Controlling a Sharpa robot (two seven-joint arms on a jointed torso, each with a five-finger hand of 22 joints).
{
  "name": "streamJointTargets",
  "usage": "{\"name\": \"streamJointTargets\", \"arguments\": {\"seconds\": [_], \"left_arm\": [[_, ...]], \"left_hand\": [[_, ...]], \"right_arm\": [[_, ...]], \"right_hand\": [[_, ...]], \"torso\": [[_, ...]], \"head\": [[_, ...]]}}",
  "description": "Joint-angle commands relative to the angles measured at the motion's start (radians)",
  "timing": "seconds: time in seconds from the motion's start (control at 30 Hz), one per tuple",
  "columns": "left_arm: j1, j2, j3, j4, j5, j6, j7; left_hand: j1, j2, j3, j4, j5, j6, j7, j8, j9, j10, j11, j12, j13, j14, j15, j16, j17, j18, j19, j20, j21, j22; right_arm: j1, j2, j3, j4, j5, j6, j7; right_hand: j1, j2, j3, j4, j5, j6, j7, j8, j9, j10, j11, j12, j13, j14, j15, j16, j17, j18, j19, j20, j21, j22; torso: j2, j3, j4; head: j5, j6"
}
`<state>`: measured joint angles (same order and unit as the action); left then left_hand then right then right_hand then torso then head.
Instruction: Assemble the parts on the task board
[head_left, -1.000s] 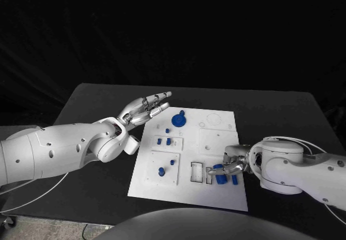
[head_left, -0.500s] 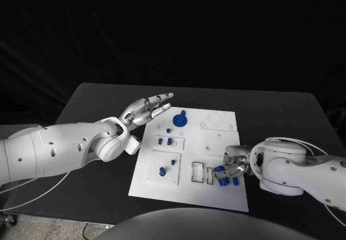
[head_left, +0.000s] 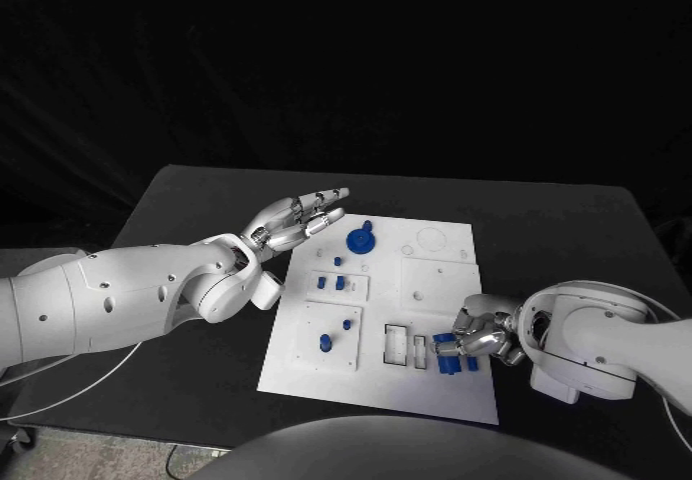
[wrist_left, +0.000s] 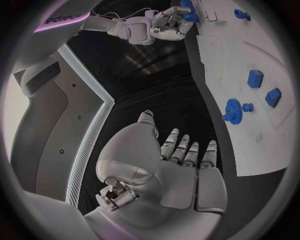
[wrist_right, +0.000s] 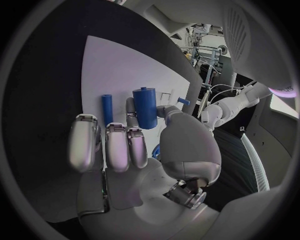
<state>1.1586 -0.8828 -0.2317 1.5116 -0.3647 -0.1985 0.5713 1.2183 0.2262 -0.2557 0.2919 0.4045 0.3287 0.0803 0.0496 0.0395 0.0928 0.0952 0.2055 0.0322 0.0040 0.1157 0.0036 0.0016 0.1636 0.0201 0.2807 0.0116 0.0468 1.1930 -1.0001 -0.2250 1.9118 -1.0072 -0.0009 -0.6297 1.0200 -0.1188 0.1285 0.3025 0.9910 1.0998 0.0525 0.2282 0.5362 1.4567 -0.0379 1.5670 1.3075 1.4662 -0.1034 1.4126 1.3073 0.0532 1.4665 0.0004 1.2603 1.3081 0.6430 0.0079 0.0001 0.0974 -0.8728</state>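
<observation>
We see a dim scene against black cloth, where light from above leaves the task board (head_left: 378, 320) and the white arms as the only bright surfaces. The black table (head_left: 188, 250) gives almost no shadow detail. Both wrist views bend straight edges strongly toward the circle's rim, which fades into a dark, soft border. A glowing strip lends violet glare.
</observation>
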Motion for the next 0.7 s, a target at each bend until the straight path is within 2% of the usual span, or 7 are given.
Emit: {"name": "streamJointTargets", "arguments": {"seconds": [0.03, 0.17, 0.3, 0.33, 0.4, 0.53, 0.7], "left_arm": [[-0.001, 0.004, 0.000, -0.001, 0.002, 0.026, 0.001], [-0.001, 0.006, 0.000, 0.001, 0.002, 0.027, -0.003], [-0.001, 0.004, 0.000, 0.003, 0.002, 0.029, -0.010], [-0.001, 0.003, 0.000, 0.003, 0.002, 0.029, -0.011], [-0.001, 0.002, 0.000, 0.003, 0.002, 0.030, -0.013], [-0.001, 0.002, 0.000, 0.003, 0.002, 0.033, -0.017], [-0.001, 0.004, 0.000, 0.003, 0.002, 0.038, -0.022]], "left_hand": [[0.013, 0.002, 0.005, 0.000, 0.005, 0.002, 0.007, -0.003, 0.000, 0.000, 0.010, 0.006, 0.002, 0.000, 0.007, -0.001, 0.000, 0.016, -0.001, 0.008, 0.004, 0.002], [0.015, 0.003, 0.006, 0.000, 0.006, 0.004, 0.008, -0.002, 0.000, 0.000, 0.010, 0.007, 0.002, 0.001, 0.008, -0.001, 0.001, 0.016, 0.001, 0.009, 0.006, 0.006], [0.016, 0.003, 0.006, 0.000, 0.006, 0.006, 0.009, -0.002, 0.000, 0.001, 0.010, 0.008, 0.002, 0.002, 0.010, -0.001, 0.001, 0.016, 0.002, 0.009, 0.007, 0.008], [0.016, 0.003, 0.006, 0.000, 0.006, 0.006, 0.009, -0.002, 0.000, 0.001, 0.010, 0.008, 0.002, 0.002, 0.010, -0.001, 0.001, 0.016, 0.002, 0.009, 0.007, 0.008], [0.017, 0.003, 0.006, 0.000, 0.006, 0.007, 0.010, -0.001, 0.000, 0.001, 0.010, 0.009, 0.002, 0.003, 0.012, 0.000, 0.001, 0.016, 0.002, 0.010, 0.007, 0.008], [0.018, 0.004, 0.006, 0.000, 0.007, 0.010, 0.011, -0.001, 0.001, 0.002, 0.009, 0.010, 0.002, 0.003, 0.014, 0.000, 0.001, 0.016, 0.003, 0.010, 0.008, 0.009], [0.021, 0.005, 0.007, 0.000, 0.007, 0.018, 0.018, 0.001, 0.002, 0.003, 0.008, 0.011, 0.002, 0.004, 0.017, 0.000, 0.002, 0.016, 0.004, 0.010, 0.008, 0.010]], "right_arm": [[0.010, -0.006, 0.001, 0.010, 0.145, -0.057, 0.005], [0.015, -0.001, 0.001, 0.010, 0.139, -0.070, 0.004], [0.016, 0.014, 0.000, 0.004, 0.130, -0.079, 0.001], [0.016, 0.018, 0.000, 0.002, 0.129, -0.081, 0.001], [0.016, 0.027, 0.000, -0.002, 0.126, -0.080, 0.000], [0.016, 0.044, 0.000, -0.010, 0.112, -0.068, -0.004], [0.013, 0.074, 0.000, -0.029, 0.102, -0.050, -0.008]], "right_hand": [[0.011, 0.043, 0.229, -0.217, -0.036, -0.016, -0.013, 0.006, 0.009, 0.114, 0.001, 0.004, 0.263, 0.068, 0.004, 0.006, 0.044, 0.009, 0.015, 0.010, 0.003, 0.180], [0.005, 0.045, 0.234, -0.219, -0.043, -0.023, -0.012, 0.005, 0.011, 0.114, 0.002, 0.004, 0.263, 0.066, 0.005, -0.001, 0.033, 0.012, 0.011, 0.010, -0.009, 0.177], [-0.011, 0.050, 0.238, -0.217, -0.087, -0.037, -0.008, 0.001, 0.014, 0.114, 0.006, 0.004, 0.263, 0.064, 0.008, -0.007, 0.025, 0.013, 0.007, 0.013, -0.017, 0.174], [-0.018, 0.054, 0.238, -0.215, -0.105, -0.038, -0.007, 0.001, 0.015, 0.114, 0.007, 0.004, 0.263, 0.064, 0.009, -0.007, 0.024, 0.013, 0.006, 0.014, -0.018, 0.174], [-0.034, 0.062, 0.233, -0.206, -0.178, -0.040, -0.007, 0.001, 0.016, 0.114, 0.008, 0.004, 0.263, 0.064, 0.010, -0.006, 0.025, 0.013, 0.006, 0.015, -0.018, 0.174], [-0.052, 0.071, 0.224, -0.194, -0.287, -0.047, -0.005, -0.004, 0.014, 0.114, 0.010, 0.004, 0.263, 0.064, 0.012, -0.006, 0.022, 0.014, 0.005, 0.017, -0.019, 0.173], [-0.067, 0.079, 0.213, -0.180, -0.376, -0.053, -0.001, -0.013, 0.005, 0.114, 0.014, 0.004, 0.263, 0.063, 0.015, -0.009, 0.017, 0.015, 0.003, 0.020, -0.023, 0.172]], "torso": [[-0.001, 0.0000, -0.0006], [0.000, 0.0000, 0.0013], [-0.001, 0.0001, -0.0004], [-0.001, 0.0001, -0.0003], [0.000, 0.0002, 0.0003], [0.000, 0.0001, 0.0004], [0.000, 0.0000, -0.0001]], "head": [[0.001, 0.000], [0.003, 0.000], [0.006, 0.000], [0.006, 0.000], [0.005, 0.000], [0.002, 0.000], [0.001, 0.000]]}}
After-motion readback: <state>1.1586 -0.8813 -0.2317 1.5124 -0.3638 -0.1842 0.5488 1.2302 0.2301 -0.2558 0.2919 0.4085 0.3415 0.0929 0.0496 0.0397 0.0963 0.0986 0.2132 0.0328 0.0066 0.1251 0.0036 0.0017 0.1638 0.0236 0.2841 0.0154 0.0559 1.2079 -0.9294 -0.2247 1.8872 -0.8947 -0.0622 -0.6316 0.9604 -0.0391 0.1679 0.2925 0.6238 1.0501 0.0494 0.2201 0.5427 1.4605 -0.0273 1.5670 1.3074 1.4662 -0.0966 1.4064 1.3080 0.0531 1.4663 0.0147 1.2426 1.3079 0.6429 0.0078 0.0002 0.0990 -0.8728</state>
